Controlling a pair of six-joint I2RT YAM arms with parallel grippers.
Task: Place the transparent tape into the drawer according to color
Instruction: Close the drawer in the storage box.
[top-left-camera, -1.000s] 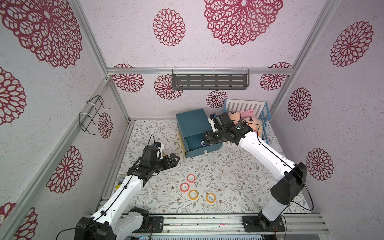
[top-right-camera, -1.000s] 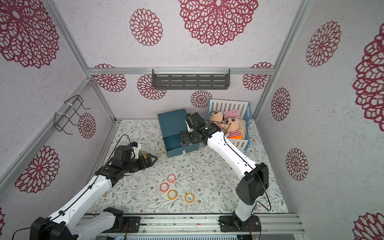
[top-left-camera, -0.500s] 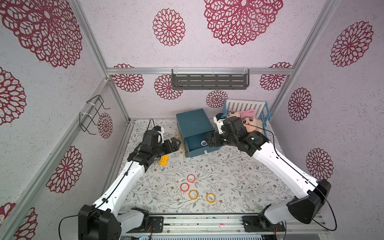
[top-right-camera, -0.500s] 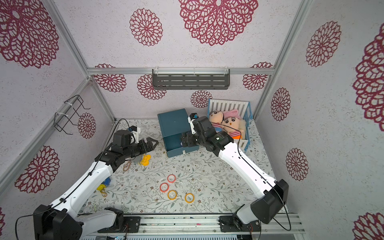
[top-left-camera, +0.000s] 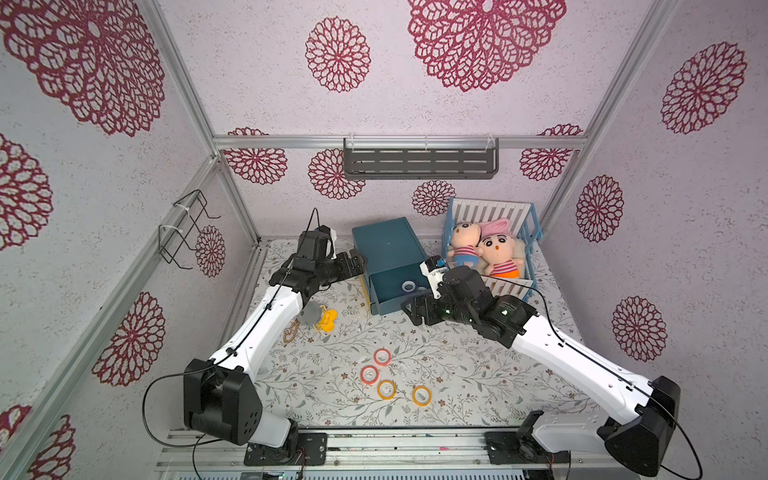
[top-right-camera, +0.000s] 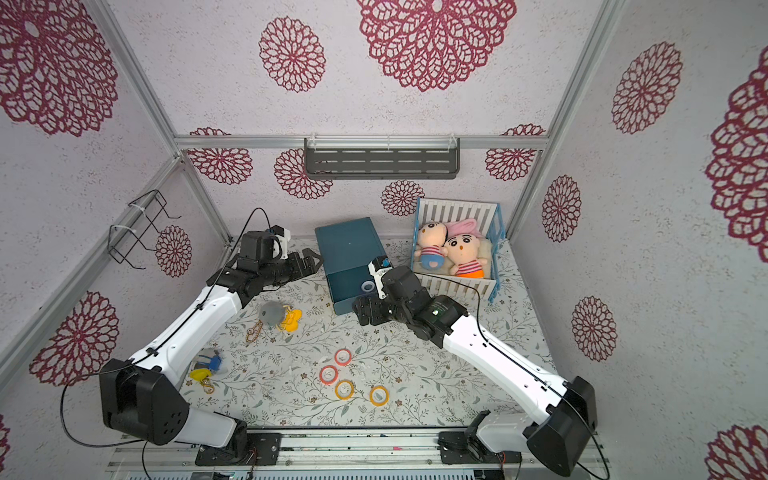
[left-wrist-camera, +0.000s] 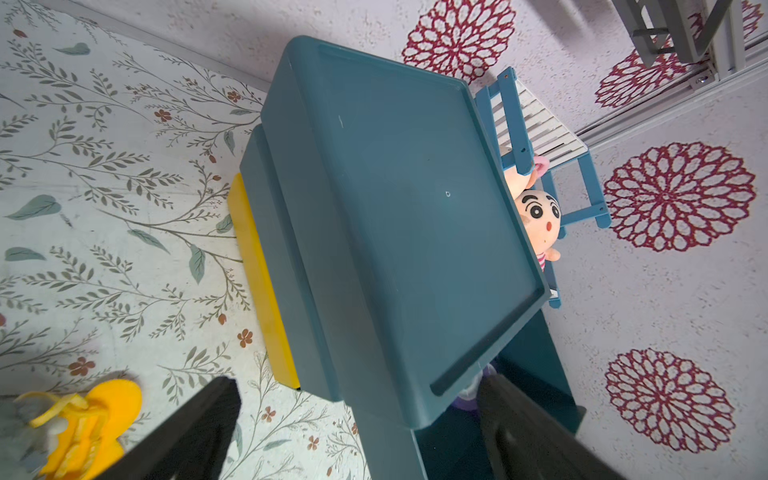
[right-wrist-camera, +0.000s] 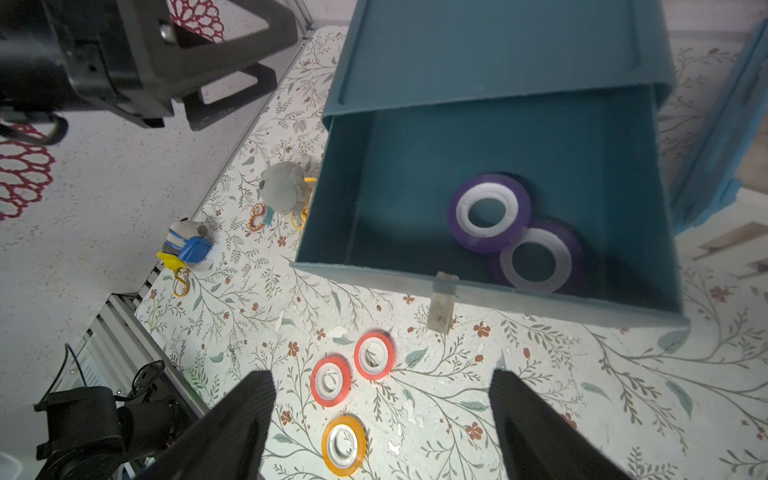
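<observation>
Tape count is six. Two purple rings (right-wrist-camera: 489, 212) lie in the open teal drawer (right-wrist-camera: 399, 166), just ahead of the right end effector (right-wrist-camera: 381, 374), so that colour is done. Two red-orange rings (right-wrist-camera: 374, 355) and two yellow rings (top-left-camera: 386, 389) remain on the bench (top-left-camera: 478, 374), near that end effector on its side away from the drawer. The right end effector is spread wide and empty. The left end effector (left-wrist-camera: 357, 379) is also wide and empty, beside the cabinet (left-wrist-camera: 415, 187).

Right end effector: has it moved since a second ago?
Yes. The right end effector pulled back from over the teal drawer, toward the table's near edge.
</observation>
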